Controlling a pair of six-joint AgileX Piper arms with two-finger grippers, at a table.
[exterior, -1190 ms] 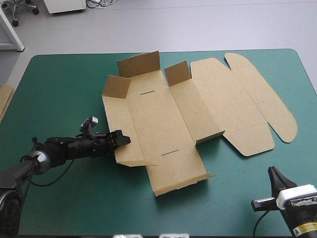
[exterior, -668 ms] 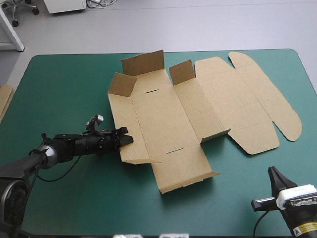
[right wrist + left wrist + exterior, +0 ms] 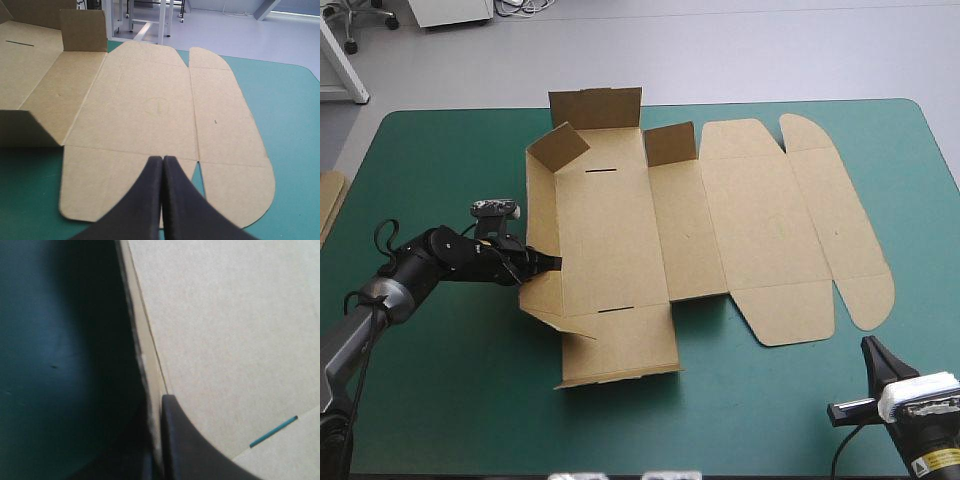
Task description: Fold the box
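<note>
The brown box (image 3: 700,220) lies as a cut sheet across the middle of the teal-green table, square to its edges. Its far flaps (image 3: 595,108) stand raised and the rounded lid panels lie flat toward the right. My left gripper (image 3: 548,262) is shut on the box's left side wall, which is lifted off the cover. In the left wrist view that wall's edge (image 3: 150,370) runs down between the black fingers (image 3: 185,450) of the left gripper (image 3: 157,452). My right gripper (image 3: 873,352) is shut and empty near the front right corner. In its own view the right gripper (image 3: 162,162) points at the lid (image 3: 150,100).
An edge of more brown board (image 3: 328,200) shows at the table's left edge. Bare teal-green cover (image 3: 440,160) lies left of the box and along the front, between the two arms.
The left gripper has shut on the box's left wall. The sheet has swung from a slant to square with the table and shifted left. The right arm has not moved.
</note>
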